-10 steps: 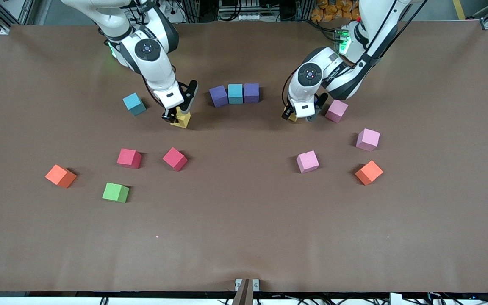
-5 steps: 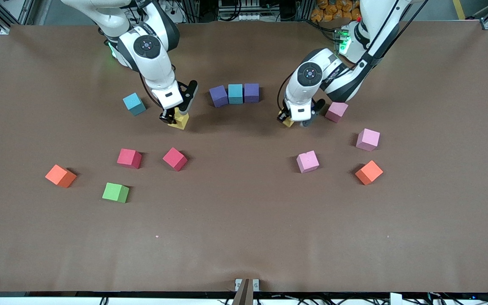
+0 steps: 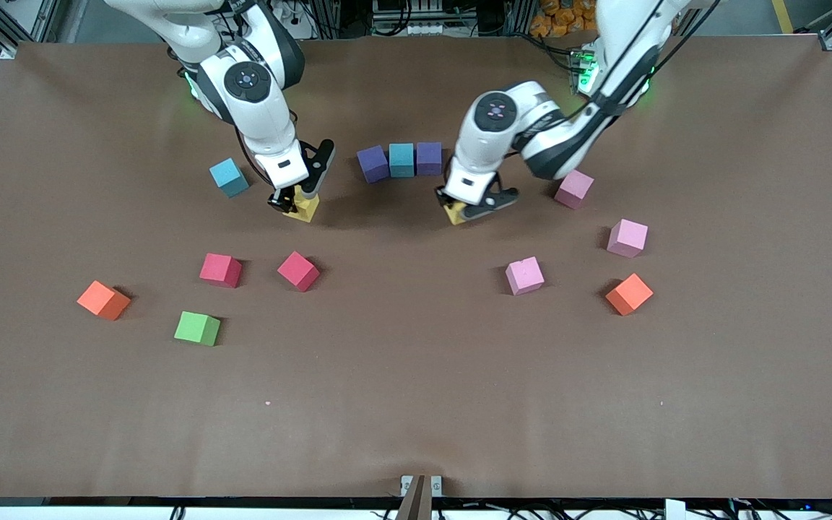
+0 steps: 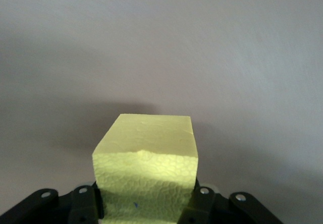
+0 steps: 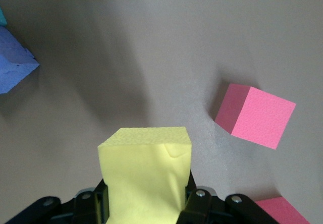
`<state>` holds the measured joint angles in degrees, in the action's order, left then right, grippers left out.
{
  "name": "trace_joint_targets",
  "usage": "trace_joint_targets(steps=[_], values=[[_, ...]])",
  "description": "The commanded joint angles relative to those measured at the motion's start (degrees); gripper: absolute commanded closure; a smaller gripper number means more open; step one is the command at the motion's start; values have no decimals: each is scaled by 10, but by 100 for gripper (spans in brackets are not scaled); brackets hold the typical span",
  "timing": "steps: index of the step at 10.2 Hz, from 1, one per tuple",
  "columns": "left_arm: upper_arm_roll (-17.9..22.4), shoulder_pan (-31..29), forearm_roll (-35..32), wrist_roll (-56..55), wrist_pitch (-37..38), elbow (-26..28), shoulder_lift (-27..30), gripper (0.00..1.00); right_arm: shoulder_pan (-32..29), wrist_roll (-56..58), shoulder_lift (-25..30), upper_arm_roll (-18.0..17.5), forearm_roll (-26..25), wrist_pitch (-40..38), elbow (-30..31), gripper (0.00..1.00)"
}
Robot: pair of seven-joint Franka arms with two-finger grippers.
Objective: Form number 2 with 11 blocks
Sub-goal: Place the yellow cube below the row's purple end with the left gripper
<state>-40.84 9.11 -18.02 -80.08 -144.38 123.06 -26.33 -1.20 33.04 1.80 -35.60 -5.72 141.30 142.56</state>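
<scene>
You have three blocks in a row near the robots' edge: purple (image 3: 373,163), blue (image 3: 401,159), purple (image 3: 429,158), touching side by side. The left gripper (image 3: 464,210) pinches a yellow block (image 3: 455,213) in its jaws over the table just nearer the front camera than that row. The right gripper (image 3: 292,201) pinches the other yellow block (image 3: 303,207) toward the right arm's end of the row. The remaining blocks lie scattered, well apart, nearer the camera: pink (image 3: 524,276), orange (image 3: 629,294), red (image 3: 298,271), green (image 3: 197,328), blue.
</scene>
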Motion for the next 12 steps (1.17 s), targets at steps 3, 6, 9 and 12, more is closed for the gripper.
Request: trace_joint_targets(steps=[3,6,9,12], values=[[0,38,-58,64,41,-64,-54,100,-38,4,11,-4,24,-42,2,68],[0,62,-57,65,65,-85,-82,100,-39,4,6,-4,26,-42,2,68],[0,81,-53,59,65,-93,-96,100,-39,4,4,-5,30,-38,2,68],[1,94,-52,58,66,-99,-111,100,-38,4,3,-7,31,-38,2,68]])
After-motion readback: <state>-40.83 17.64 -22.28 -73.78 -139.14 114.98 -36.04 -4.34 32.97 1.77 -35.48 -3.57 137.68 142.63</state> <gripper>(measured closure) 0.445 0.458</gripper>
